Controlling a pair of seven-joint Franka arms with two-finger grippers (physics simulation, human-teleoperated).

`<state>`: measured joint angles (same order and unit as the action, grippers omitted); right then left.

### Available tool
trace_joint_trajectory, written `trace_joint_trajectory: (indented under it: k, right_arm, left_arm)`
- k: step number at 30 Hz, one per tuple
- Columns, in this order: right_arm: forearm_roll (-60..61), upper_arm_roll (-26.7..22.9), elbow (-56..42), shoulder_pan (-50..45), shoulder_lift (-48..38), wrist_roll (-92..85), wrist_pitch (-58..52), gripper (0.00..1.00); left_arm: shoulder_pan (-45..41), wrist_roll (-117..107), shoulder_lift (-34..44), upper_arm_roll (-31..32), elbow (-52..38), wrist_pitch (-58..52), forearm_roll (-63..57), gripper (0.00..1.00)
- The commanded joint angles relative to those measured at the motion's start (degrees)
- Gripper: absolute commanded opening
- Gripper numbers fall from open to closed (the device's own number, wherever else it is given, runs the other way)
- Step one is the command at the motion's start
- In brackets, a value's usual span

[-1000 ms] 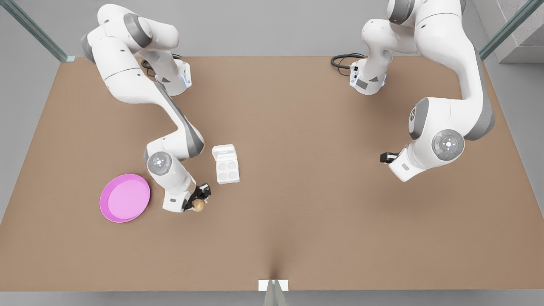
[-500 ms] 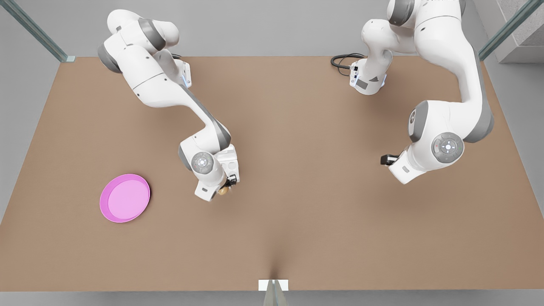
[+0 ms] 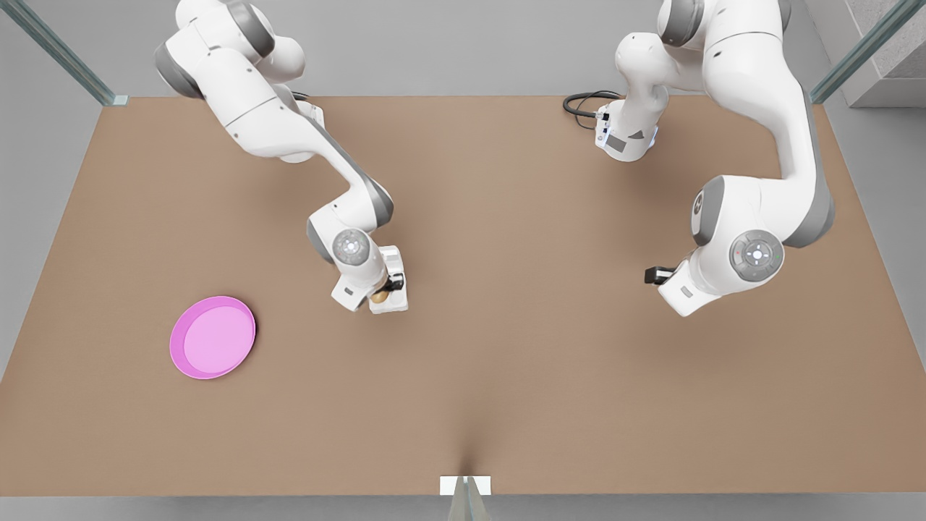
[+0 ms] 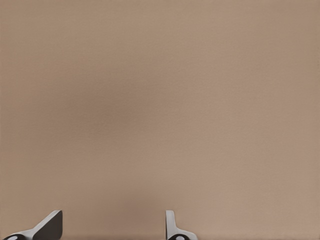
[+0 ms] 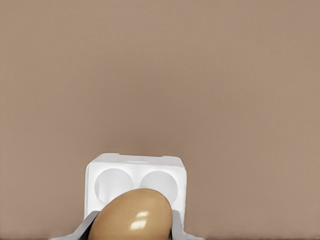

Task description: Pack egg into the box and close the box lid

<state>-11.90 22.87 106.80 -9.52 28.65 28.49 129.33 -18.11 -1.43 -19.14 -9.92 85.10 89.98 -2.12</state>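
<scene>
Front view, centre-left: the right gripper [image 3: 385,291] pinches the smooth, glossy tan egg [image 5: 132,216] above the white moulded box [image 5: 135,184], whose round cups lie open. At centre-right, the left gripper [image 3: 655,275] waits over bare matte brown table [image 3: 521,376], fingers [image 4: 47,226] spread wide. A round pink plate [image 3: 212,336] lies lower left, well apart.

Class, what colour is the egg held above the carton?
Tan-brown; the egg shows best in the right wrist view.
</scene>
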Motion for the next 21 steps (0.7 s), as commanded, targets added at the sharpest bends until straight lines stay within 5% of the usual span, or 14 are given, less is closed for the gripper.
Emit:
trace_joint_trajectory:
  k: [1,9,10,15,19,21]
  right_arm:
    - [-0.3,0.1,1.5,0.0,-0.6,12.1,3.6,0.47]
    - [0.0,0.1,7.0,0.2,-2.7,12.5,7.9,0.48]
    - [-0.1,0.1,7.0,0.2,-2.7,12.5,8.0,1.0]
    - [-0.1,0.9,5.3,0.2,-3.0,13.5,7.6,1.0]
    - [-1.0,0.6,-26.5,5.0,-2.6,-7.3,-11.7,1.0]
    - [12.4,-21.8,-25.8,7.0,-17.1,-33.6,-39.0,1.0]
  left_arm:
    - [0.0,-0.1,0.0,0.0,0.0,0.1,-0.1,1.0]
    - [0.0,-0.1,-0.3,0.0,0.0,0.1,-0.1,1.0]
    - [0.0,-0.1,-0.3,0.0,0.0,0.2,-0.1,1.0]
    - [0.1,0.0,-0.5,0.0,0.0,0.5,-0.1,1.0]
    - [0.1,0.0,-0.5,0.0,0.0,0.5,-0.1,1.0]
    - [-0.6,0.0,-0.9,0.0,-0.1,-2.0,-0.1,1.0]
